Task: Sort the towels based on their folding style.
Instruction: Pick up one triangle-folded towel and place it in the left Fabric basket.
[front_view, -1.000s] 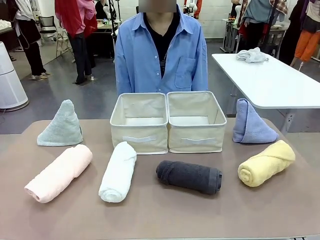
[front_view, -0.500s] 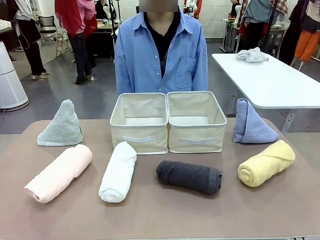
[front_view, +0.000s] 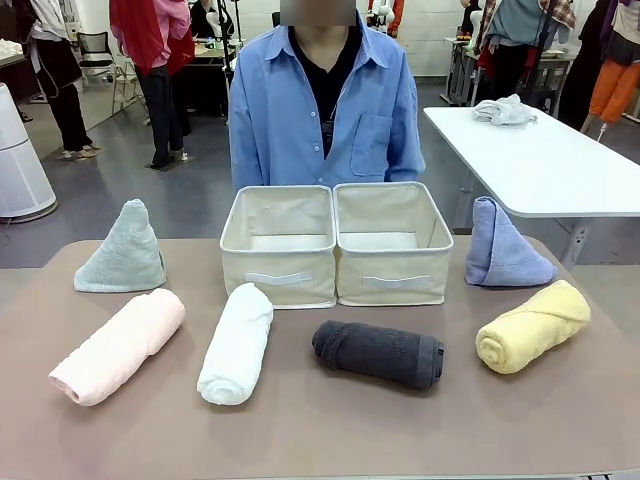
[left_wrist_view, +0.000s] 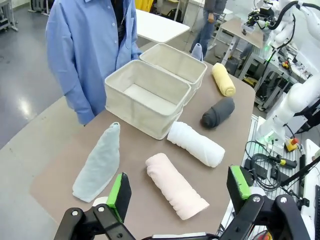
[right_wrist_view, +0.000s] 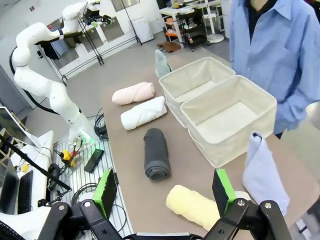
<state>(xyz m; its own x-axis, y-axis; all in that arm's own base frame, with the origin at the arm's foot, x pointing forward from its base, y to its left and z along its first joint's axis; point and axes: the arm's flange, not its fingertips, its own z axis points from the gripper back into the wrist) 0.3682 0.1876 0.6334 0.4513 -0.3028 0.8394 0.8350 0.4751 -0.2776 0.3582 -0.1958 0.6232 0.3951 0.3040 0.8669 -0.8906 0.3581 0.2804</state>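
Note:
Four rolled towels lie along the near half of the table: pink, white, dark grey and yellow. A mint-green cone stands at the left, a periwinkle-blue cone at the right. The left wrist view looks down on the pink roll, white roll and mint cone; my left gripper is open high above them. My right gripper is open above the yellow roll, dark grey roll and blue cone.
Two beige fabric boxes stand side by side at the table's middle back, both holding nothing. A person in a blue shirt stands behind them. A white side table carries a whitish-grey rag.

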